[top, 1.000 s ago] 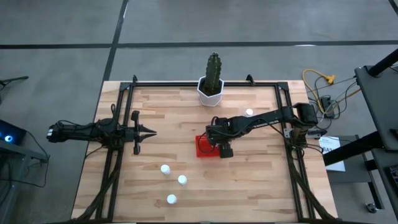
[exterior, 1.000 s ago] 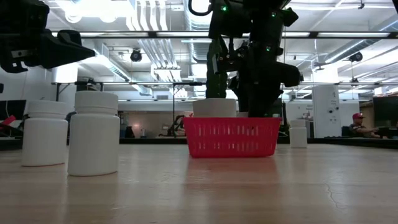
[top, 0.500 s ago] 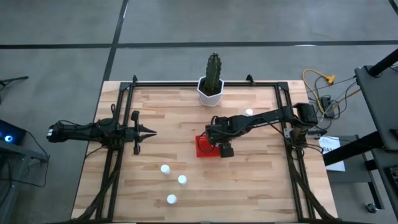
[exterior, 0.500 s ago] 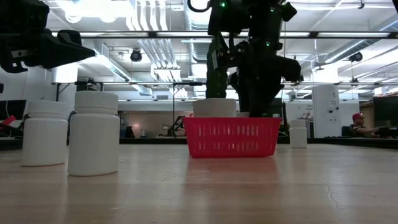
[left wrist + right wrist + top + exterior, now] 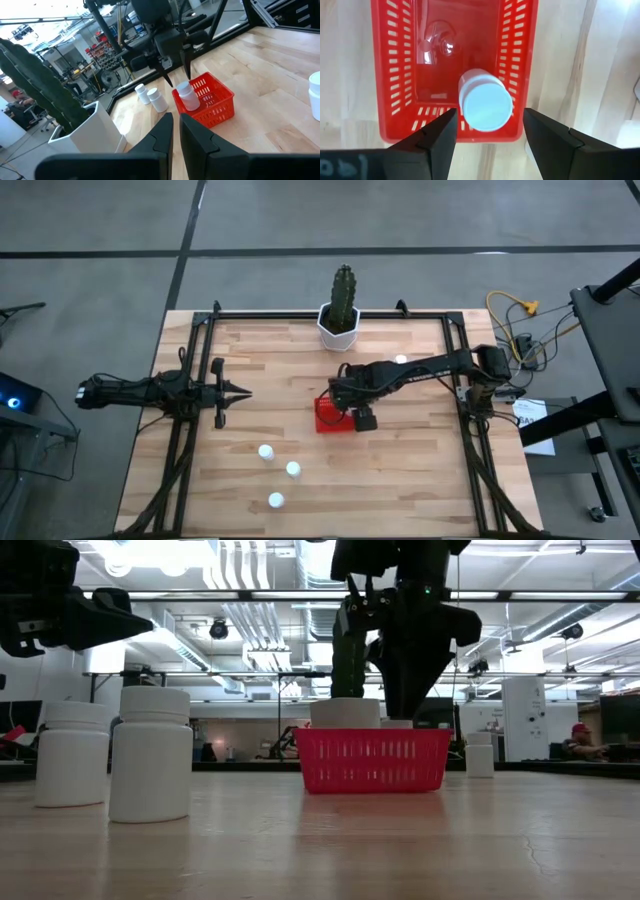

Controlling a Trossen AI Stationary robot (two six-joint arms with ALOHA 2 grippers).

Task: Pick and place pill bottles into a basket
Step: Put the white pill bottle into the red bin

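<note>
The red basket (image 5: 333, 416) sits mid-table. One white pill bottle (image 5: 485, 106) stands upright on its floor, also shown in the left wrist view (image 5: 188, 97). My right gripper (image 5: 490, 132) hangs open above the basket, its fingers on either side of the bottle's cap and clear of it; it also shows in the low view (image 5: 400, 700). My left gripper (image 5: 243, 392) is shut and empty over the table's left half. Three bottles (image 5: 266, 452) (image 5: 293, 469) (image 5: 275, 500) stand upright toward the near edge, and one (image 5: 401, 361) stands beyond the right arm.
A white faceted pot (image 5: 338, 326) with a cactus stands at the far edge, behind the basket. In the left wrist view two bottles (image 5: 150, 97) stand on the table beyond the basket. Bare wood lies near the front right.
My right gripper has risen straight up out of the basket. The bottle stays standing inside the basket.
</note>
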